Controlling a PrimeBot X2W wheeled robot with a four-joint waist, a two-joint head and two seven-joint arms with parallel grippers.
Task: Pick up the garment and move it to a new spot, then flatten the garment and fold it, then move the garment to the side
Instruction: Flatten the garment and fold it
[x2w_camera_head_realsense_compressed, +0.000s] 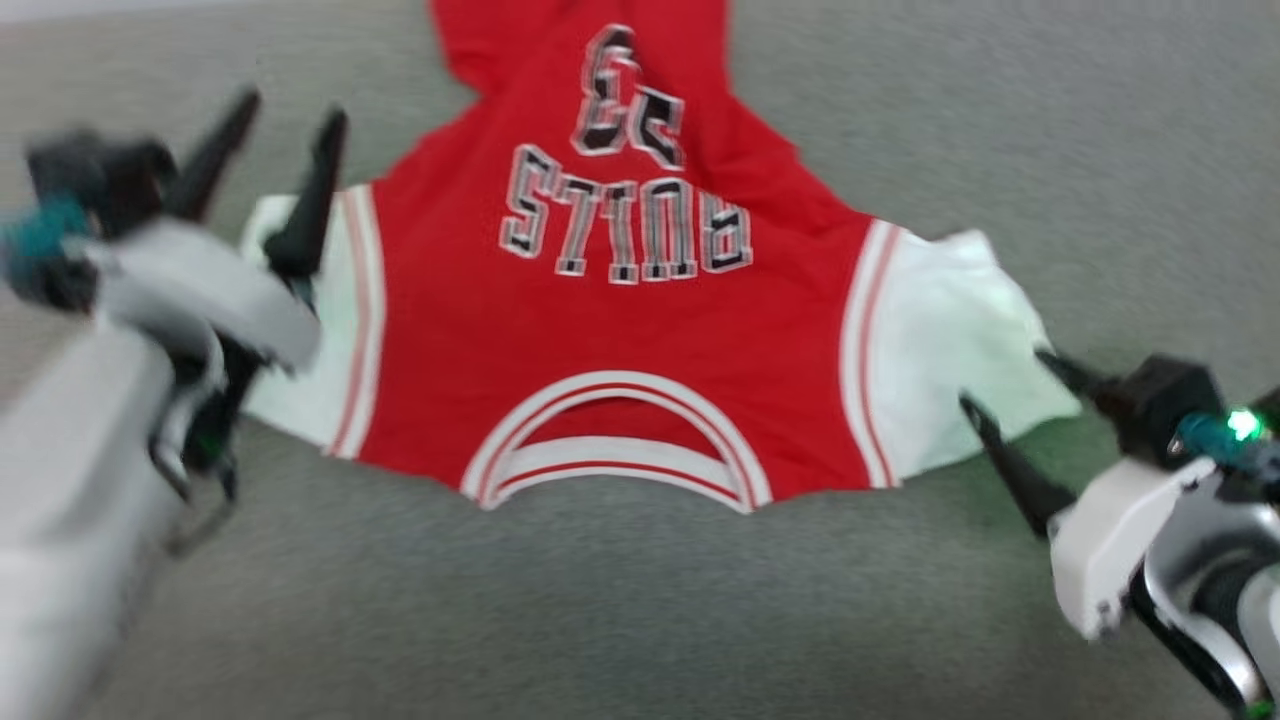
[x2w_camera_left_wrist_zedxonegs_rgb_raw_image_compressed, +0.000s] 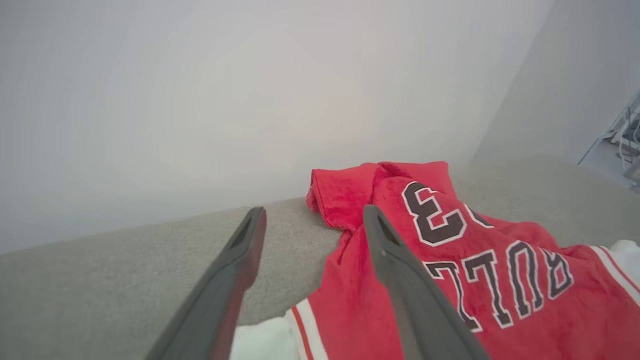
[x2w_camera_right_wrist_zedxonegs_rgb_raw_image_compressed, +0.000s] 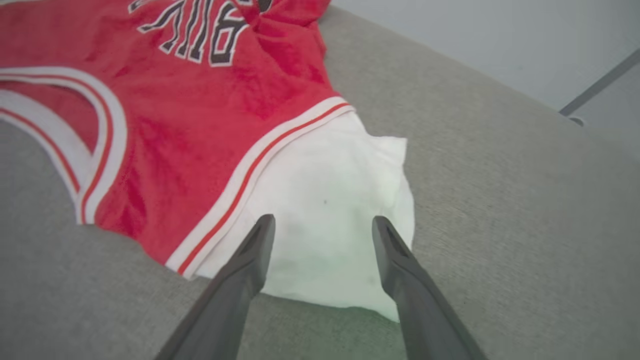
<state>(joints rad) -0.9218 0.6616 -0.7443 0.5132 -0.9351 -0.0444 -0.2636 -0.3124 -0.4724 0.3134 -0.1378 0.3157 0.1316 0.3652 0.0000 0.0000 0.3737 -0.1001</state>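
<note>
The garment (x2w_camera_head_realsense_compressed: 610, 330) lies spread on the grey surface, a red jersey with white sleeves, striped trim and block lettering, its collar toward me. Its far part is narrower and bunched. My left gripper (x2w_camera_head_realsense_compressed: 290, 108) stands open above the garment's left white sleeve (x2w_camera_head_realsense_compressed: 300, 370), nothing between its fingers. In the left wrist view those fingers (x2w_camera_left_wrist_zedxonegs_rgb_raw_image_compressed: 250, 240) point past the garment (x2w_camera_left_wrist_zedxonegs_rgb_raw_image_compressed: 450, 280) toward the wall. My right gripper (x2w_camera_head_realsense_compressed: 1003, 378) is open just over the edge of the right white sleeve (x2w_camera_head_realsense_compressed: 960, 320). The right wrist view shows that gripper (x2w_camera_right_wrist_zedxonegs_rgb_raw_image_compressed: 322, 222) straddling the sleeve (x2w_camera_right_wrist_zedxonegs_rgb_raw_image_compressed: 320, 200) without pinching it.
The grey fabric surface (x2w_camera_head_realsense_compressed: 620, 610) runs wide in front of the garment and to both sides. A pale wall (x2w_camera_left_wrist_zedxonegs_rgb_raw_image_compressed: 250, 100) rises behind its far edge. Cables and a floor area (x2w_camera_left_wrist_zedxonegs_rgb_raw_image_compressed: 625, 135) show at the far right of the left wrist view.
</note>
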